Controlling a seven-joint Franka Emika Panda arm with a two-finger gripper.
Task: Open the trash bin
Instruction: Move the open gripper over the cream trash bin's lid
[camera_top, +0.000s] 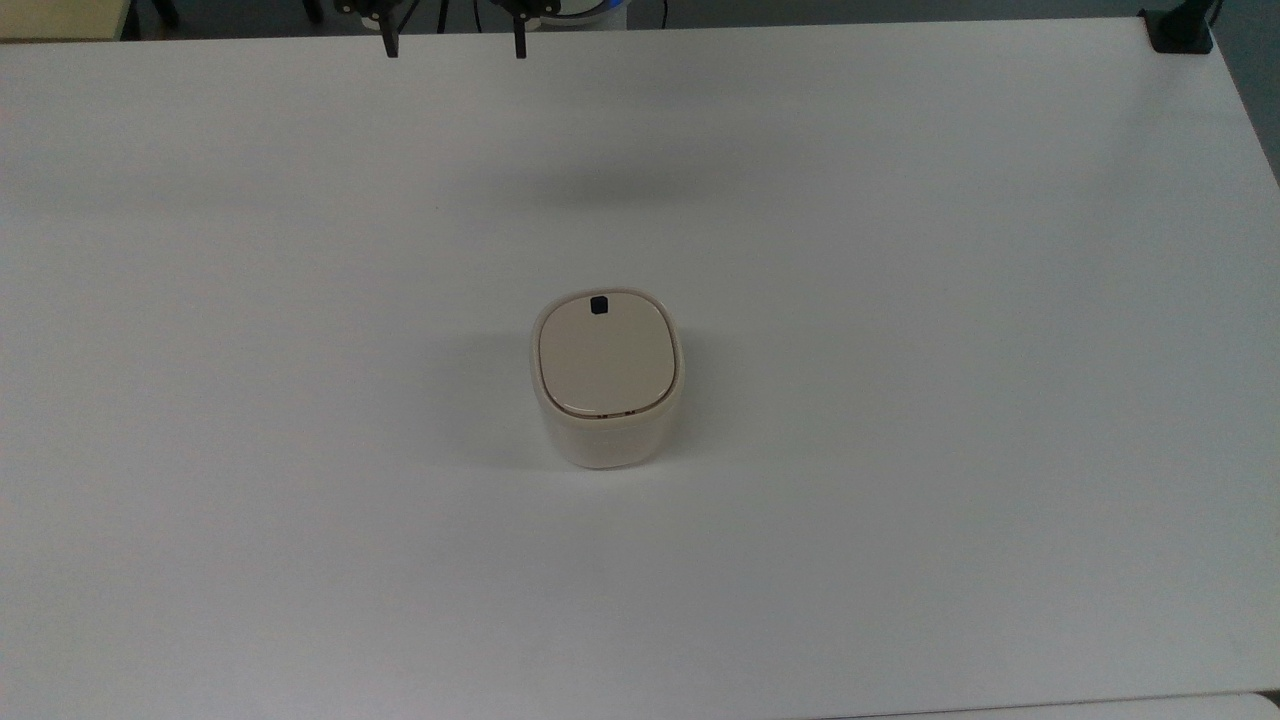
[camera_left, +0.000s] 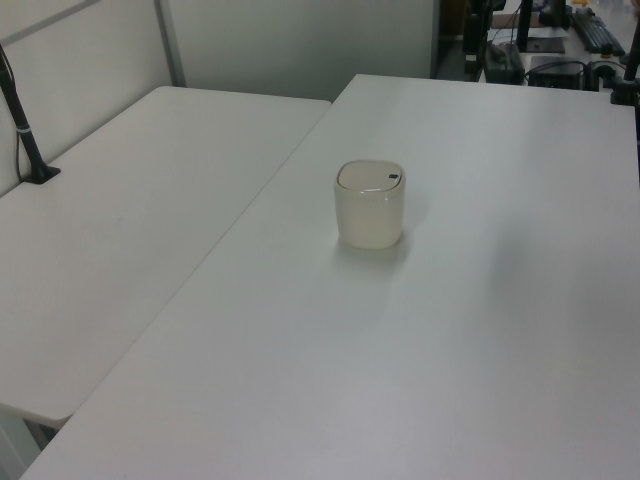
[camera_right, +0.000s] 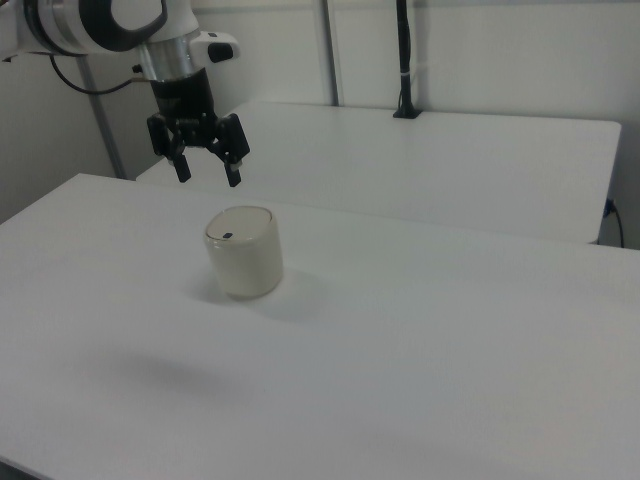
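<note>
The cream trash bin (camera_top: 606, 382) stands upright in the middle of the white table (camera_top: 900, 300), its flat lid shut. A small black button (camera_top: 598, 305) sits near the lid's far edge in the top view. The bin (camera_left: 371, 205) also appears in the left view, and the bin (camera_right: 244, 251) shows in the right view. My gripper (camera_right: 208, 172) hangs open in the air, above and behind the bin in the right view, well apart from it. Its two black fingertips (camera_top: 391, 45) poke in at the top view's upper edge, and the gripper (camera_top: 455, 45) holds nothing.
A second white table (camera_left: 120, 230) adjoins at the left view's left. A black clamp post (camera_top: 1178, 30) stands at the top view's upper right corner. Another black pole (camera_right: 404, 60) rises from the far table in the right view.
</note>
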